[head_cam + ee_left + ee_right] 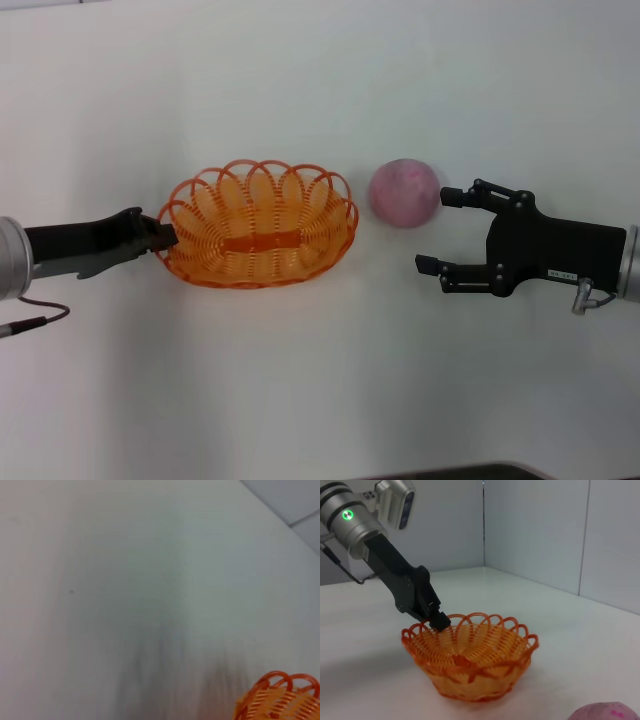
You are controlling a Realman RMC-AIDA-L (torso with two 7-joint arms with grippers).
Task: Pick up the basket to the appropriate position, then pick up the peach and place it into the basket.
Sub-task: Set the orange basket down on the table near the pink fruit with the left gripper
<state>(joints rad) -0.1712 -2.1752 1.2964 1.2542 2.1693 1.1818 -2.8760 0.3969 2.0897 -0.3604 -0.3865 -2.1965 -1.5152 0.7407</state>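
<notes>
Peach (pixel 404 192) just beside open right gripper (pixel 440 231) fingers (pixel 452 197), outside basket (pixel 258 224).

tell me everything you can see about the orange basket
The basket is a shallow, oval, bright orange piece, plastic-looking, woven from thin wire-like strands with a rim of open scalloped loops and a flat solid strip across its floor. It sits upright on the white table and holds nothing. The left claw is shut on the rim at its left end. The peach lies just off its right end, apart from it.
</notes>
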